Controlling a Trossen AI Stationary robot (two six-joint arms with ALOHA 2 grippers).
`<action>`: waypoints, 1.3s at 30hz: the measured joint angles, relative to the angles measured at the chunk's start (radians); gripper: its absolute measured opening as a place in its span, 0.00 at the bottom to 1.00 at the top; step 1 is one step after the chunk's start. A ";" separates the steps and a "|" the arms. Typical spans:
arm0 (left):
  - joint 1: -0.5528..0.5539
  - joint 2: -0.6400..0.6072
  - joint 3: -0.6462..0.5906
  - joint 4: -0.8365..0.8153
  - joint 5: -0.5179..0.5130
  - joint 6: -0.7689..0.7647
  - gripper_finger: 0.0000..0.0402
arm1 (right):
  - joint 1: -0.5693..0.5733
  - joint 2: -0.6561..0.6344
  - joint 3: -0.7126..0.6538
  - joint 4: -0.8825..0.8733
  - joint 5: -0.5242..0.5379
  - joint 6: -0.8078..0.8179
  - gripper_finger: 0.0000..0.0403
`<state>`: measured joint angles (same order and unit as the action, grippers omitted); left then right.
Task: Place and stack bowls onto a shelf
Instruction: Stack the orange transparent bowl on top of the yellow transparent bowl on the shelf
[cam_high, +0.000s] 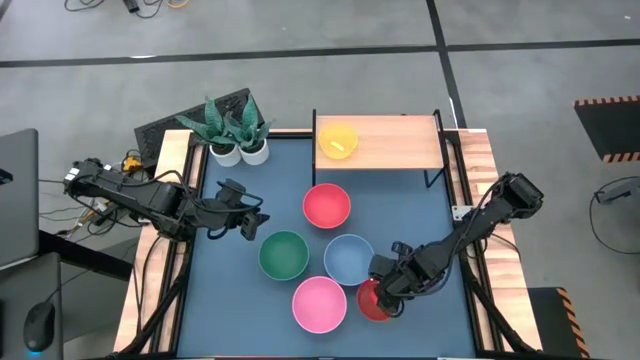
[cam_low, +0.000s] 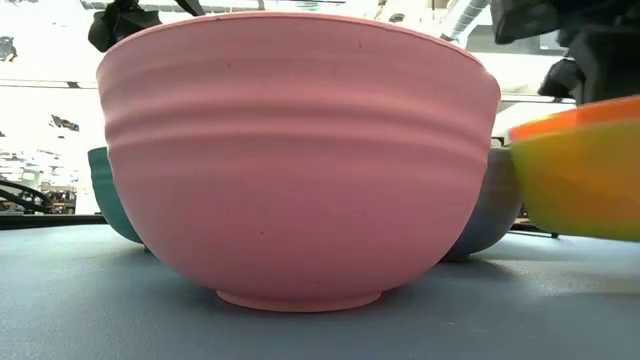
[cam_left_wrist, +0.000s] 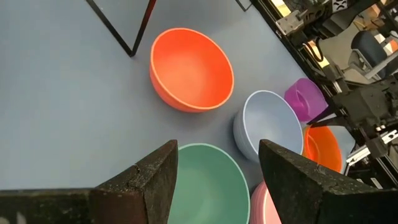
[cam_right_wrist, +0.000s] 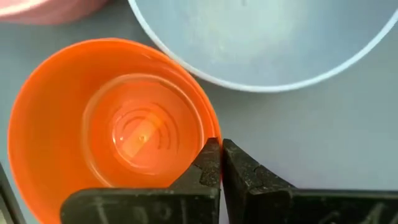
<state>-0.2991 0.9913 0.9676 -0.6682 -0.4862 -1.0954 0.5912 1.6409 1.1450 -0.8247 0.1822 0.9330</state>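
Blue table (cam_high: 230, 290) w/ bowls at centre. Right gripper (cam_right_wrist: 221, 163), lower right of high view, is clenched on rim of small red bowl (cam_high: 372, 300). Lift straight, avoid light blue bowl (cam_high: 348, 258) beside; shelf (cam_high: 390, 142) is at top. Left gripper (cam_left_wrist: 214, 180) is released.

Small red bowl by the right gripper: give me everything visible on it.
The small red bowl is round, smooth plastic, orange-red in the wrist view, with concentric rings moulded in its floor. It is empty and held upright just above the blue table, near the front right, beside the light blue bowl and near the pink bowl. The right gripper is shut on its rim wall.
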 joint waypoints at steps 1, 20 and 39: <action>0.000 0.000 0.000 0.000 0.000 0.000 0.52 | -0.006 0.000 0.000 -0.006 0.000 0.000 0.06; 0.000 0.000 0.000 0.000 0.014 0.027 0.52 | -0.127 -0.276 -0.120 -0.145 -0.006 -0.041 0.05; 0.000 0.000 0.000 0.000 -0.009 -0.016 0.52 | -0.519 -0.527 -0.459 0.003 -0.002 -0.054 0.11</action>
<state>-0.2993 0.9912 0.9672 -0.6682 -0.4948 -1.1116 0.0725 1.1139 0.6859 -0.8217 0.1806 0.8795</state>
